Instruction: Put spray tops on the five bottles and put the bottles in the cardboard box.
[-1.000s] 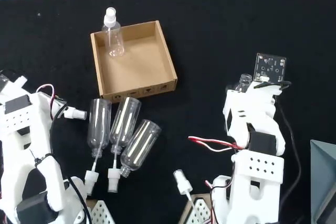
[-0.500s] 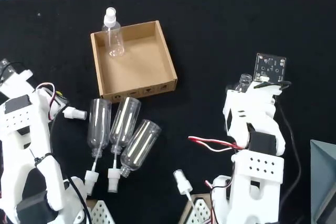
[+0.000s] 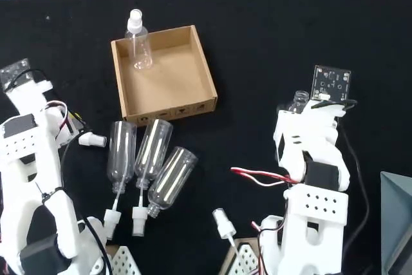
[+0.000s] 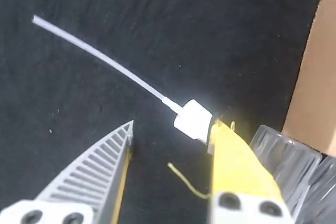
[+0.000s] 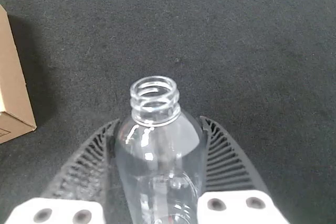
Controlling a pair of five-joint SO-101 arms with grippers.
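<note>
My left gripper (image 4: 172,127) stands open over a loose spray top (image 4: 193,120) lying on the black cloth; the white cap touches the tip of the yellow finger and its thin tube points away. In the high view this spray top (image 3: 92,138) lies just left of three clear bottles. Two of them (image 3: 121,149) (image 3: 152,146) have loose spray tops lying at their necks; all three are uncapped. My right gripper (image 5: 157,124) is shut on an uncapped bottle (image 5: 156,129), held at the right of the table (image 3: 299,101). The cardboard box (image 3: 199,69) holds one capped bottle (image 3: 138,46).
Another loose spray top (image 3: 225,223) lies near the front edge between the arms. A corner of the box (image 4: 315,66) and a bottle's base (image 4: 283,150) sit close beside the left gripper. Black cloth lies open between box and right arm.
The left arm's wrist has swung toward the far side of the table; the spray top beside it has barely shifted. The right arm and its bottle have kept still.
</note>
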